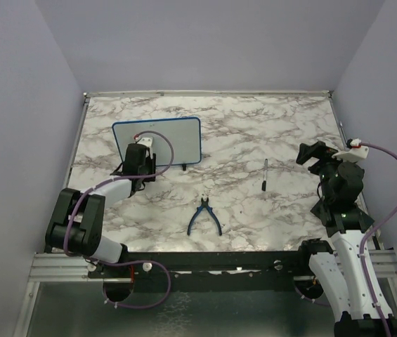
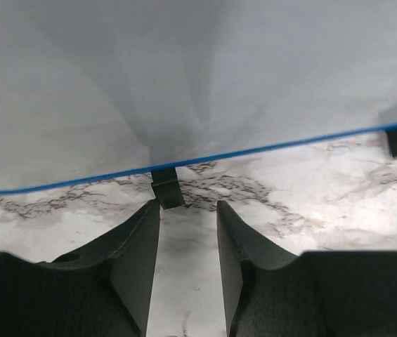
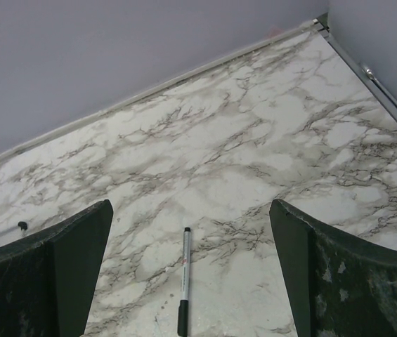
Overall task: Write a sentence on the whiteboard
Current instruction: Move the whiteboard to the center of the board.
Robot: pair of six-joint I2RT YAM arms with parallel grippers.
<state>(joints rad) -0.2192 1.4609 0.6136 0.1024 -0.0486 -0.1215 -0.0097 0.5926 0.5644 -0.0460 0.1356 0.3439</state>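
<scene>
Marble tabletop (image 1: 268, 119) bears the marker (image 1: 264, 175), lying twelve-to-six, at about nine o'clock from my wide-apart right end effector (image 1: 310, 154).

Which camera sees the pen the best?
The right wrist view: the pen lies close up and large there. The top view shows the pen whole but tiny. The left wrist view does not show it.

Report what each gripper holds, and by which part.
Nothing is held. The left gripper stands open just short of the whiteboard, at its black foot. The right gripper is open wide, clear of the marker on the table.
</scene>
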